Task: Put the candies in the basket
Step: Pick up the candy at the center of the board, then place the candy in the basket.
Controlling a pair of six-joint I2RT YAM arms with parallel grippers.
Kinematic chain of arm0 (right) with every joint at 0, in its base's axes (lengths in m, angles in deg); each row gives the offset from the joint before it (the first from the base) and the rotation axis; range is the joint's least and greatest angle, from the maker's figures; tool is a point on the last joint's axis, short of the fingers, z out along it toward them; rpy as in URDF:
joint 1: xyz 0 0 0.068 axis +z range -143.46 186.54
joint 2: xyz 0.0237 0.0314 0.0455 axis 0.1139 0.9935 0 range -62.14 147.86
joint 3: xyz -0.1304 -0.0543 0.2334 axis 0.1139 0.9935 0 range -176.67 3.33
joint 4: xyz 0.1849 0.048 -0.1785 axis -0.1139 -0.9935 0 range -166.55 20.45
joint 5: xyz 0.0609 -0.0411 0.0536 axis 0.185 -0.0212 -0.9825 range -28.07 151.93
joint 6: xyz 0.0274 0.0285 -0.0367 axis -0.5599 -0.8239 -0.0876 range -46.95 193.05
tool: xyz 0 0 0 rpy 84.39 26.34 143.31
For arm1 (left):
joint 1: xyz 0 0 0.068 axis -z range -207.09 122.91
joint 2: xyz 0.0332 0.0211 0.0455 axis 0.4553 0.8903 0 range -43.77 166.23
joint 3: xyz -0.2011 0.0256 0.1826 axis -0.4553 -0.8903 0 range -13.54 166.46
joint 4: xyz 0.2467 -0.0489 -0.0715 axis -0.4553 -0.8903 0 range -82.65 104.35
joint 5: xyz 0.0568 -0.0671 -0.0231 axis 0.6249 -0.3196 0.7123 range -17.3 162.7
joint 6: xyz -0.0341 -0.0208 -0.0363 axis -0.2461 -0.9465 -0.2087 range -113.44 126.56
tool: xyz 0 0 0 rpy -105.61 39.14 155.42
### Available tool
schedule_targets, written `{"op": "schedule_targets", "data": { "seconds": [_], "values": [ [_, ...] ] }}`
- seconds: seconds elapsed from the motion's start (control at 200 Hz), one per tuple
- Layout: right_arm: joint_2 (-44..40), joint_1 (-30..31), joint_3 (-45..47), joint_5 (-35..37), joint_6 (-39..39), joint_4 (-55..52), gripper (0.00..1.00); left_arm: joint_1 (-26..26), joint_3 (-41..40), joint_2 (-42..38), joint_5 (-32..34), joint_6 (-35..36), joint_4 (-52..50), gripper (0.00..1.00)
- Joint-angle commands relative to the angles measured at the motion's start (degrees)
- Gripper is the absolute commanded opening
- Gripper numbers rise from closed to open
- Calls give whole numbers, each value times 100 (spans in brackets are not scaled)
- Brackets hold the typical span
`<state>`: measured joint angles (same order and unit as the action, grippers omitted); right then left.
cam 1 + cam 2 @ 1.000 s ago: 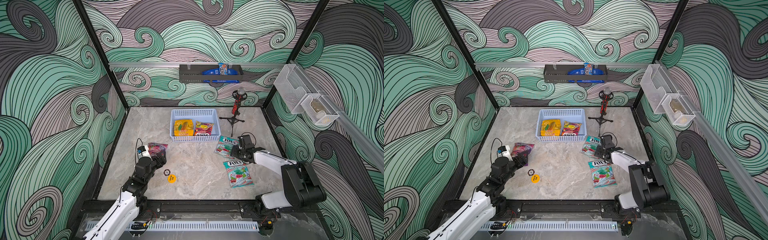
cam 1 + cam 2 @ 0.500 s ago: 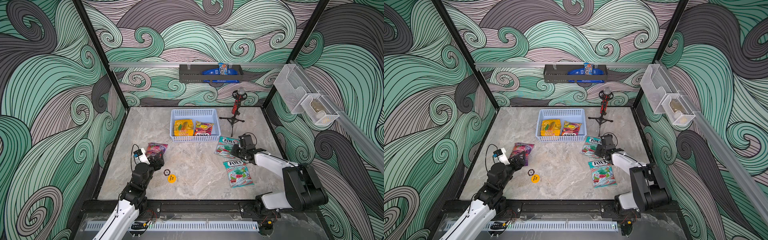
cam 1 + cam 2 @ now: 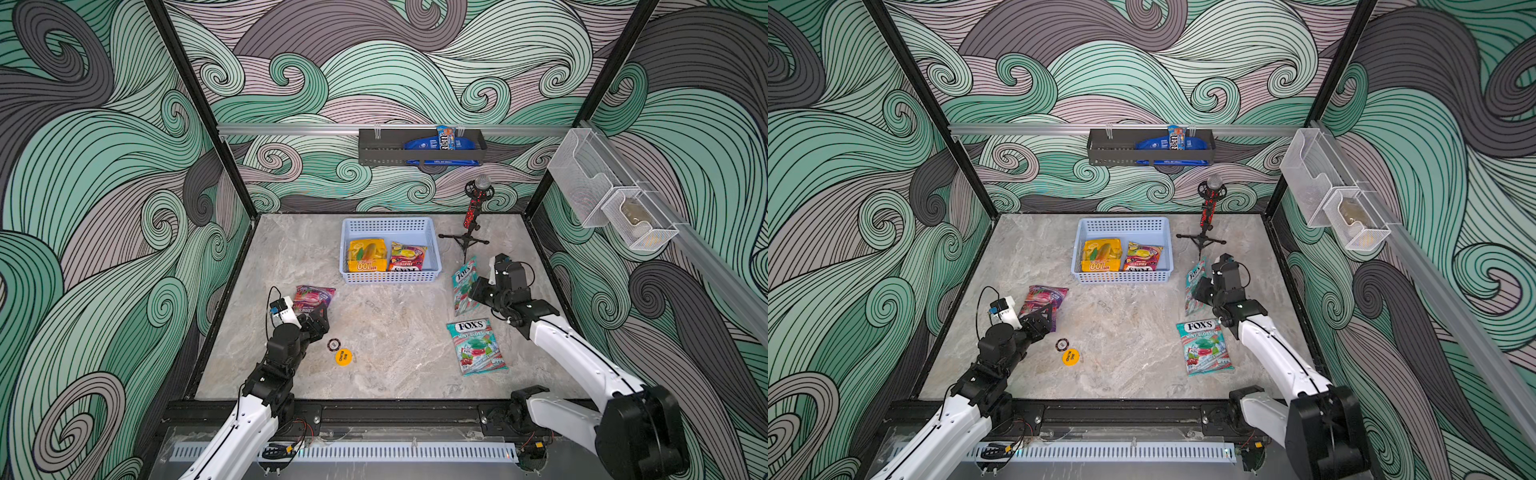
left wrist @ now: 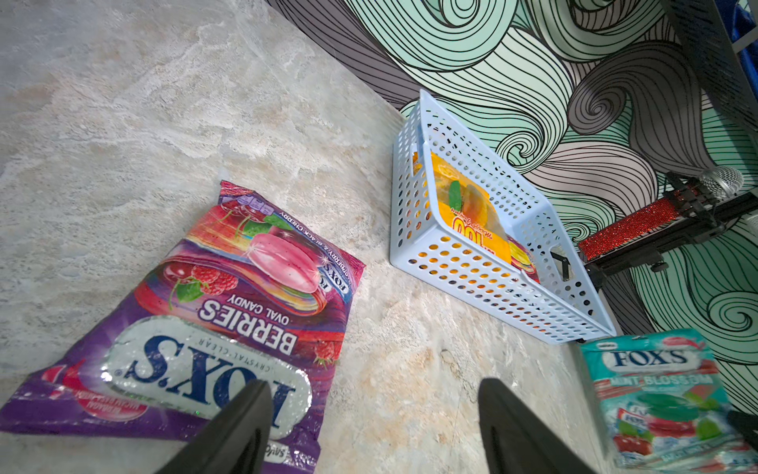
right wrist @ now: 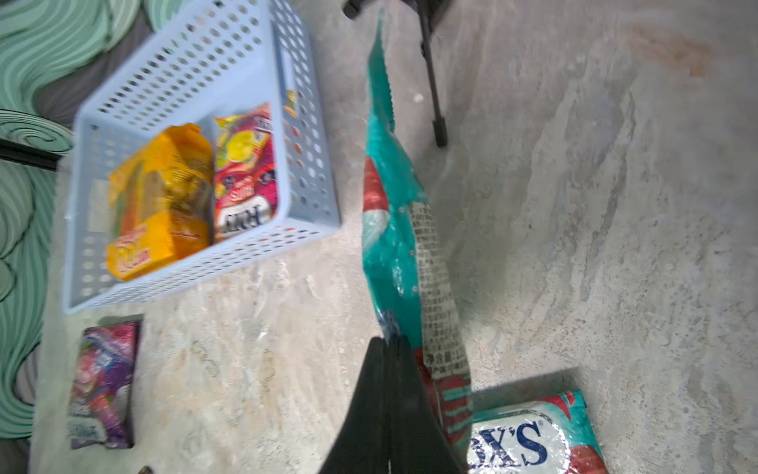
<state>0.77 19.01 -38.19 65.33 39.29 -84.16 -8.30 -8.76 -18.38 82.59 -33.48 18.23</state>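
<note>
**Desk:** What has the right gripper [image 5: 387, 342] got?

**Photographer:** A mint bag [image 3: 463, 282]. The jaws are pressed together on one corner, and the bag stands on edge, tilted. It is just off the basket's [image 3: 390, 277] right side, near the mic stand [image 3: 465, 239].

**Desk:** And the left gripper [image 4: 369, 410]?

**Photographer:** The jaws are partly apart with nothing between them. It sits low over the table [image 3: 395, 332]. One finger [image 4: 242, 422] crosses the FOX'S end of the berries bag [image 4: 229, 312], but contact cannot be told.

**Desk:** Where is everything else?

**Photographer:** The basket sits at the back middle of the table. The yellow bag [image 3: 368, 259] and the fruits bag [image 3: 407, 259] lie side by side inside it, against its front wall. The berries bag lies flat on the table, to the front left of the basket and apart from it. The other mint bag [image 3: 476, 347] lies flat, face up, beside the right arm and nearer the front edge than the gripped one.
</note>
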Motion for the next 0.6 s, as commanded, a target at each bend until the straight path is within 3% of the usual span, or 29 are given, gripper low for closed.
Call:
{"op": "schedule_targets", "data": {
  "seconds": [0.0,0.165,0.595],
  "values": [
    [-200,41,-704,-437,95,4,0,20,94,-25,39,110,130,81],
    [482,449,-1728,-559,161,-13,0,13,98,-16,63,118,123,81],
    [3583,1167,-4267,-404,305,-20,0,21,94,-148,206,117,25,81]
  ]
}}
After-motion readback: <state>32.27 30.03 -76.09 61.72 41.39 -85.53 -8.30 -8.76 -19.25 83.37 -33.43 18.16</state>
